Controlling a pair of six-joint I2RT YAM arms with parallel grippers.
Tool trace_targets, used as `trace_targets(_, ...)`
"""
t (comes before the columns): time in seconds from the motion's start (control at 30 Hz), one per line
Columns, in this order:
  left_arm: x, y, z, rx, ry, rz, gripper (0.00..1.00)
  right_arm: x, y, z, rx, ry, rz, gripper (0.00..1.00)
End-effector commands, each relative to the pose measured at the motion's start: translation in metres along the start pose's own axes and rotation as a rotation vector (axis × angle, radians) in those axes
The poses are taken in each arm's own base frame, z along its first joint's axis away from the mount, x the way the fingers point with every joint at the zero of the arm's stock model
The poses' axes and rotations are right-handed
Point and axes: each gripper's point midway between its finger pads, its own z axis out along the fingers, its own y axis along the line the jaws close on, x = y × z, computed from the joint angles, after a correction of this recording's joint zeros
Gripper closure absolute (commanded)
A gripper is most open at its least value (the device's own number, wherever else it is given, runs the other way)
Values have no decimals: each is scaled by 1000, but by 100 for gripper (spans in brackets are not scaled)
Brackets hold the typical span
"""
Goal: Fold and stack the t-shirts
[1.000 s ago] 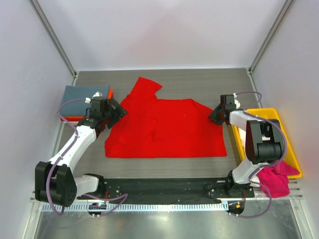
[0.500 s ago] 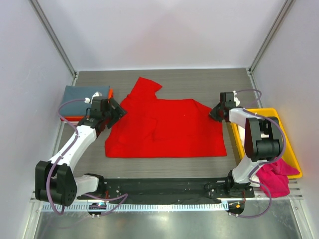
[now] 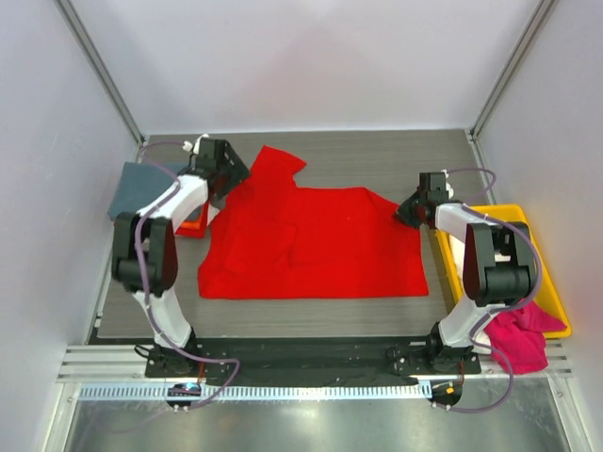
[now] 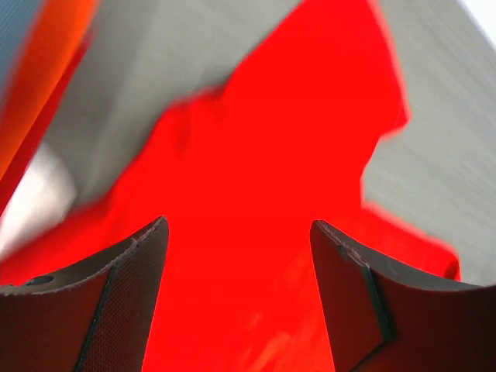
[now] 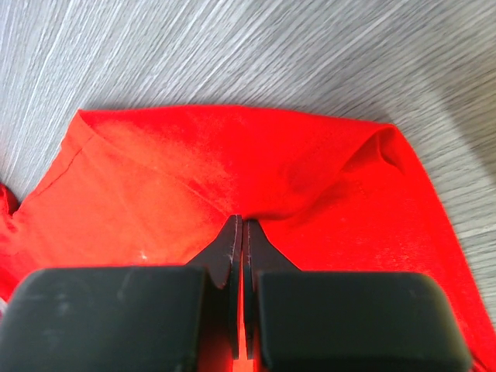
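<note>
The bright red t-shirt (image 3: 320, 245) lies spread flat on the table, one sleeve pointing toward the far wall. My left gripper (image 3: 232, 179) hovers over that far-left sleeve, open; in the left wrist view its fingers (image 4: 139, 271) stand wide apart above the red cloth (image 4: 294, 155), holding nothing. My right gripper (image 3: 403, 215) is at the shirt's right sleeve, and the right wrist view shows its tips (image 5: 241, 221) shut on a pinch of red cloth (image 5: 155, 178). A folded slate grey-blue t-shirt (image 3: 132, 188) lies on an orange one (image 3: 193, 224) at the left.
A yellow tray (image 3: 546, 282) sits at the right edge behind the right arm. A magenta pink t-shirt (image 3: 521, 339) is bunched at its near end. Metal frame posts and walls enclose the table on three sides.
The left arm swung toward the far wall, taking its open gripper from the shirt's left edge to the far-left sleeve. The right gripper closed on the right sleeve.
</note>
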Motion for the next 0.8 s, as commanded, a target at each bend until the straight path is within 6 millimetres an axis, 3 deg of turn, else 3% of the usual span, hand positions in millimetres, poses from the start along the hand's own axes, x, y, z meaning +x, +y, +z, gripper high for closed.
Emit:
trace_targets(0.0,-42,-38,34,55,-44,101,26,-18,31,-17,-105,-36,3,99)
trace_targets(0.03,-42,-39,43,47,-21,111,26,-17,31,-16,-109,-30,1,99)
trace_targets(0.07,-31,-33,70,25,22,123,27,-16,32,-16,-111,-28,-1,99)
trace_targets(0.1,-53,-56,73,70,-20,129,27,-15,31,-15,-108,-24,-3,99)
trace_targets(0.13,-55,-59,81,74,-12,132,28,-15,32,-15,-114,-22,-5,99)
trace_targets(0.17,-44,-48,108,39,19,132,29,-15,31,-15,-113,-21,-10,99)
trace_targets(0.2,-67,-69,107,75,-29,137,30,-15,31,-15,-110,-24,-14,99)
trace_targets(0.3,-73,-70,136,69,-43,154,29,-14,31,-16,-114,-23,-16,99)
trace_targets(0.5,-79,-78,158,129,-28,103,27,-14,34,-16,-134,-21,-19,99)
trace_targets(0.77,-53,-70,174,145,77,32,32,-13,35,-14,-146,-16,-11,99)
